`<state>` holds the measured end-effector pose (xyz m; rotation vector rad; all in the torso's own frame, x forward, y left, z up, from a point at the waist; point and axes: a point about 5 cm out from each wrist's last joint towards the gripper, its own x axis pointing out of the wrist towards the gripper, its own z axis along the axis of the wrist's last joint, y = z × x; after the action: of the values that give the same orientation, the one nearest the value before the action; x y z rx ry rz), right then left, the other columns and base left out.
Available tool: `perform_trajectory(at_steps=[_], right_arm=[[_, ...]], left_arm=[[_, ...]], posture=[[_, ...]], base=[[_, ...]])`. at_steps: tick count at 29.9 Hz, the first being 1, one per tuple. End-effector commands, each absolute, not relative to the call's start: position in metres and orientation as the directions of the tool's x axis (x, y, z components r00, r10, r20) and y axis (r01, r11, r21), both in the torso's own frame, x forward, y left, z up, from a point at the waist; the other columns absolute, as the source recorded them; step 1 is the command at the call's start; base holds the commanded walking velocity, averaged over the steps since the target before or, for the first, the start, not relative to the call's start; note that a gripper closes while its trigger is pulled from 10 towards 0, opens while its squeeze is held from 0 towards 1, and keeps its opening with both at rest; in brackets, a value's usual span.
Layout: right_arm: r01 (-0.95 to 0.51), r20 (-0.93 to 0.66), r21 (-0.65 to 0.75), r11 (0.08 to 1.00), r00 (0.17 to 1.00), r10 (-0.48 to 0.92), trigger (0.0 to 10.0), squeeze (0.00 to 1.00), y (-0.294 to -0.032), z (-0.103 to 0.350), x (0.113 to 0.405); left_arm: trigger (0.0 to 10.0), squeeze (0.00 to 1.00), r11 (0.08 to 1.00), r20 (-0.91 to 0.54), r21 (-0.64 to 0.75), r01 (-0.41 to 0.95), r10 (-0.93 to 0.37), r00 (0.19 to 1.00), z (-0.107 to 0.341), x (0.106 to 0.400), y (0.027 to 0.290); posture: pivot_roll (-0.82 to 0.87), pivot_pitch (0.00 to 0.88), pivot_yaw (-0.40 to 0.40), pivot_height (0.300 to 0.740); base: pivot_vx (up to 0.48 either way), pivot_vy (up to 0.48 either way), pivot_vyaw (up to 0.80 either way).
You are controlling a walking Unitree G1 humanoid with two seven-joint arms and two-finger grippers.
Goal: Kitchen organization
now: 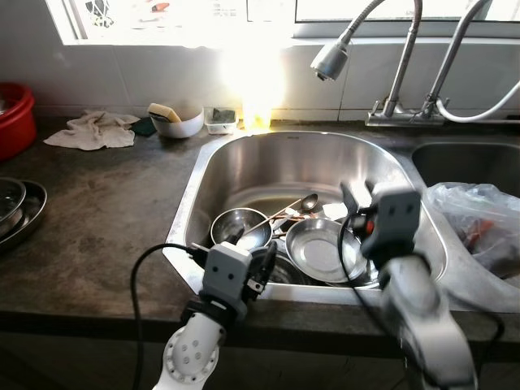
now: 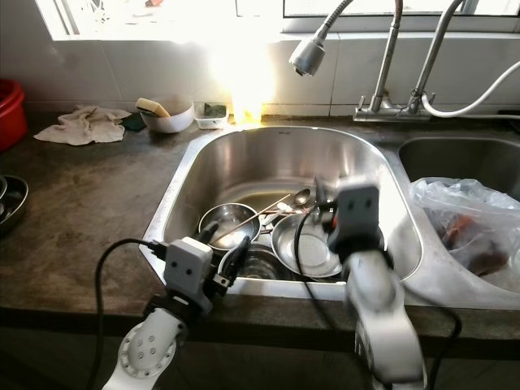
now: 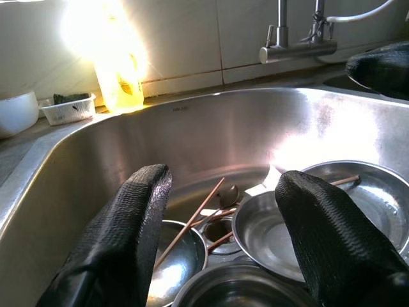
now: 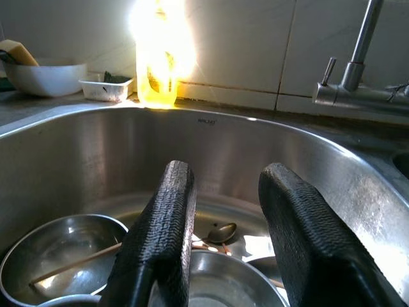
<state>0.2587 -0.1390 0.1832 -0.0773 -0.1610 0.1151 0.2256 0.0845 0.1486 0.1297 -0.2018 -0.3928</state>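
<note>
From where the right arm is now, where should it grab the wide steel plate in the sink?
Probably its near rim. The wide steel plate lies flat and open side up among the bowls, so only its raised edge offers a pinch. Bring the open right end effector down from above, one finger inside the rim, one outside.

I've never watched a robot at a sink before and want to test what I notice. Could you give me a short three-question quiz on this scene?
1. True or false: the rounded stainless steel sink basin holds several shiny steel bowls.
2. Multiple choice: where does the crumpled white cloth lie? A) in the basin B) on the dark countertop, to the robot's left of the basin C) over the tap
3. Fill in: both the left tool and the right tool have their black fingers ____.

Key: 1 true; 2 B; 3 open (apart, holding nothing).
</note>
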Motion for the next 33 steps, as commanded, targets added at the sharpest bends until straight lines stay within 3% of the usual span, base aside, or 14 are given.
perform_trajectory(at_steps=[1,11,25,33], right_arm=[[-0.125,0.188,-0.077,0.989,0.972,0.138,10.0,0.0,-0.135,0.191,0.252],[-0.125,0.197,-0.039,0.991,0.972,0.131,10.0,0.0,-0.133,0.192,0.238],[-0.129,0.253,-0.034,0.991,0.958,0.134,10.0,0.0,-0.133,0.206,0.246],[-0.156,0.256,-0.042,0.987,0.953,0.161,10.0,0.0,-0.129,0.206,0.248]], left_arm=[[10.0,0.0,0.921,0.162,0.16,0.356,-0.38,0.911,0.149,0.224,0.088],[10.0,0.0,0.921,0.171,0.154,0.358,-0.381,0.909,0.153,0.223,0.087],[10.0,0.0,0.925,0.188,0.142,0.352,-0.374,0.908,0.157,0.225,0.086],[10.0,0.0,0.926,0.187,0.14,0.35,-0.372,0.909,0.158,0.226,0.086]], posture=[[0.0,0.035,-0.007,0.74],[0.0,0.025,-0.002,0.74],[0.01,0.04,-0.007,0.74],[0.01,0.046,-0.009,0.74]], base=[[0.0,0.0,0.0],[0.0,0.0,0.0],[0.0,0.0,0.0],[0.0,0.189,0.76]])
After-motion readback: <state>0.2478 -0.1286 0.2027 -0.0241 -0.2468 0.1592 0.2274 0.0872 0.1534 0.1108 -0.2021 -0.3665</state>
